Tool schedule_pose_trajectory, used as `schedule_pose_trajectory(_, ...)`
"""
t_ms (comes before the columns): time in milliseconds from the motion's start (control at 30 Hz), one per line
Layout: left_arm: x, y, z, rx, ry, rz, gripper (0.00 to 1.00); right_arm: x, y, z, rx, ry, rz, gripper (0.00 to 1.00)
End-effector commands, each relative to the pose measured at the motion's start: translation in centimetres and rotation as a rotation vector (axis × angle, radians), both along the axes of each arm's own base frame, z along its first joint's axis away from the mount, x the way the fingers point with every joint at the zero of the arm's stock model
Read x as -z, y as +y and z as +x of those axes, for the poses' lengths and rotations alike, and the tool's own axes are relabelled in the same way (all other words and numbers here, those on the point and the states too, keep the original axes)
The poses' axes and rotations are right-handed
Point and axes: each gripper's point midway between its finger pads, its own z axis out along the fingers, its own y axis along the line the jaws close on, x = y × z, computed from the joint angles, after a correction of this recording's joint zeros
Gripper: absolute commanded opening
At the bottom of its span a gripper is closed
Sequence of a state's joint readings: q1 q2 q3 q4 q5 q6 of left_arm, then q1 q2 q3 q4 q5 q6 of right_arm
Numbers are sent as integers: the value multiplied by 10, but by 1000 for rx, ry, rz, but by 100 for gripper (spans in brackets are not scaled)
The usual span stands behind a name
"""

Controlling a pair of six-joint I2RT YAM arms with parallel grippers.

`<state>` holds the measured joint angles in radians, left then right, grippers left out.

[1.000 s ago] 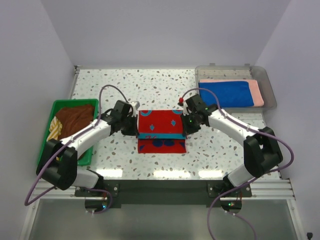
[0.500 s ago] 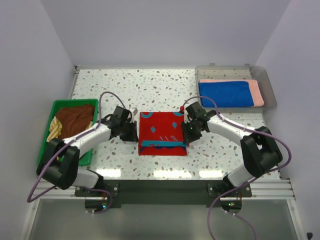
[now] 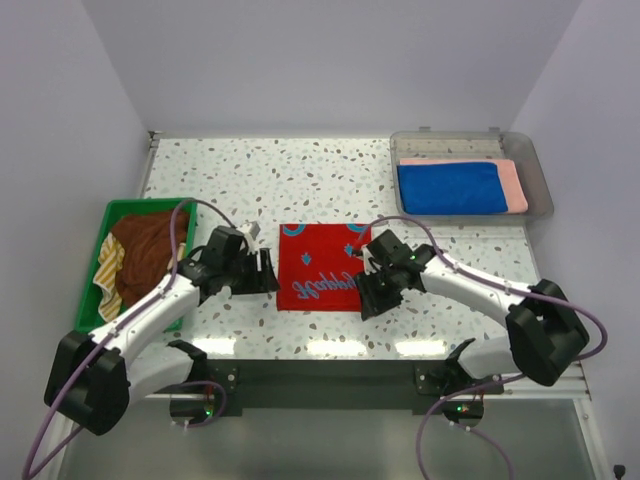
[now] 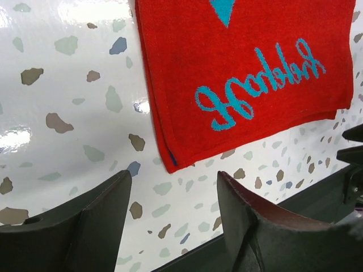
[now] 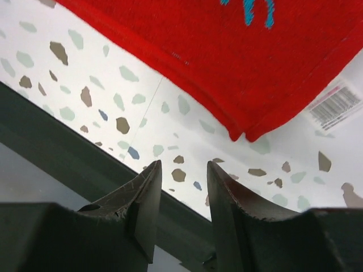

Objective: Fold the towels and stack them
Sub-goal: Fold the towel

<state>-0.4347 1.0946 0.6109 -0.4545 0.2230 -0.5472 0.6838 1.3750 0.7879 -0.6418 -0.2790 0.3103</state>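
Observation:
A red towel with blue lettering [image 3: 320,280] lies folded flat at the middle of the table, its near-left corner [image 4: 173,161] just ahead of my left gripper. My left gripper [image 3: 268,272] stands open beside the towel's left edge, nothing between its fingers [image 4: 108,204]. At the towel's near-right corner [image 5: 244,133], my right gripper [image 3: 368,300] is also open and empty, a little off the cloth. A royal blue towel [image 3: 448,187] rests folded on a salmon pink one [image 3: 514,185]. A brown towel [image 3: 145,245] and a yellowish striped one [image 3: 108,268] sit crumpled at the left.
The clear plastic tray [image 3: 530,160] holding the blue and pink towels stands at the back right. The green basket [image 3: 92,275] with the brown and striped towels is at the left edge. A barcode label [image 5: 334,105] sticks out from the red towel. The table's dark front rail [image 5: 68,147] runs close below both grippers.
Both grippers pulled the far half of the red towel toward the near edge, folding it over, then opened and let go. The lettered side now faces up.

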Motion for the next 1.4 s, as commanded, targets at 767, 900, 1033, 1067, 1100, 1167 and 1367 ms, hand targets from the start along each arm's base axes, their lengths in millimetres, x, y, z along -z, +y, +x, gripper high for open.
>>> schedule_pose_trajectory(767,27,-40,6,-81,107,54,47,-5,-4,68,553,-136,55,50)
schedule_pose_trajectory(900,30,-44,3,-75,119,60,45,1,-2,68,553,-129,58,43)
schedule_pose_trajectory(1033,32,-46,1,-71,124,69,44,6,-1,66,548,-114,59,31)
schedule_pose_trajectory(1067,32,-47,1,-70,123,71,43,5,-1,66,547,-114,59,27)
schedule_pose_trajectory(1100,31,-48,0,-68,123,74,43,5,-1,65,543,-112,61,23)
schedule_pose_trajectory(1167,31,-48,0,-70,121,78,42,2,-1,66,539,-116,64,17)
schedule_pose_trajectory(1367,32,-50,1,-64,123,88,41,-3,-4,66,531,-127,48,5)
